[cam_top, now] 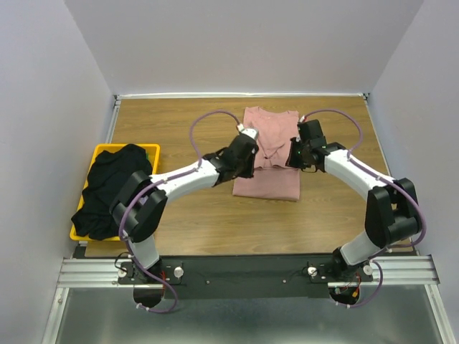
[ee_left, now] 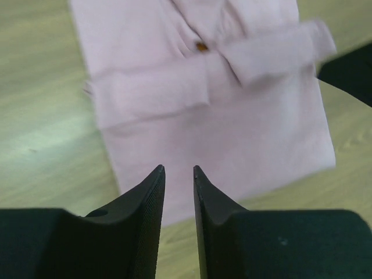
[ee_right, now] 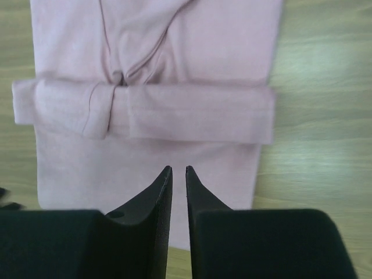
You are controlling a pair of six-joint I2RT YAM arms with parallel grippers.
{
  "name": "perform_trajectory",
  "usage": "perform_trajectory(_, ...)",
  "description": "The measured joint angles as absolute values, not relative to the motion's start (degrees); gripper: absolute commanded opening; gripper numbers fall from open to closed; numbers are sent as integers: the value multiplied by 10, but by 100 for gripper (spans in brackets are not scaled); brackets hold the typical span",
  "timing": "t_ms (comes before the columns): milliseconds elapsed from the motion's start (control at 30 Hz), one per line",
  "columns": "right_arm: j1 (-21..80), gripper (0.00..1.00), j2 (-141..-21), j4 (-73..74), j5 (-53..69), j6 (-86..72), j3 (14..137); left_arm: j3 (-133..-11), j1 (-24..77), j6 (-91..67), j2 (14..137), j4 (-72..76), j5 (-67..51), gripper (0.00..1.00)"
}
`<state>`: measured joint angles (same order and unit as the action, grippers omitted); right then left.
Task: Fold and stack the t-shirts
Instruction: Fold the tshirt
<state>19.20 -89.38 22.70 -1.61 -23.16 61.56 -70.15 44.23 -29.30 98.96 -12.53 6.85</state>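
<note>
A dusty-pink t-shirt (cam_top: 267, 179) lies flat on the wooden table, its sides and sleeves folded inward into a narrow rectangle. My left gripper (cam_top: 242, 154) hovers over the shirt's left edge. In the left wrist view its jaws (ee_left: 179, 168) stand slightly apart with nothing between them, above the pink cloth (ee_left: 232, 133). My right gripper (cam_top: 301, 154) hovers over the shirt's right edge. Its jaws (ee_right: 178, 168) show a narrow empty gap above the cloth (ee_right: 116, 163). A black t-shirt (cam_top: 111, 190) is heaped in the basket at the left.
A yellow plastic basket (cam_top: 149, 149) stands at the table's left side, the black shirt spilling over its near edge. Bare wood (cam_top: 215, 222) lies between the pink shirt and the arm bases. Grey walls close in the table on three sides.
</note>
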Motion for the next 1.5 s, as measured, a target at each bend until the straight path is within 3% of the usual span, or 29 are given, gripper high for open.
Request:
perform_trajectory(333, 201, 21, -971, 176, 53, -262, 592, -690, 488, -300, 1090, -130, 39, 30)
perform_trajectory(500, 202, 21, -1002, 168, 45, -259, 603, -694, 486, -298, 1092, -132, 34, 25)
perform_trajectory(867, 194, 21, -1116, 163, -28, -233, 750, -691, 485, -298, 1092, -132, 28, 25)
perform_trajectory(1067, 178, 21, -1120, 145, -45, -229, 809, -682, 485, -298, 1085, -129, 27, 25)
perform_trajectory(1500, 188, 21, -1016, 45, 206, -241, 604, -672, 485, -298, 1077, -129, 19, 25)
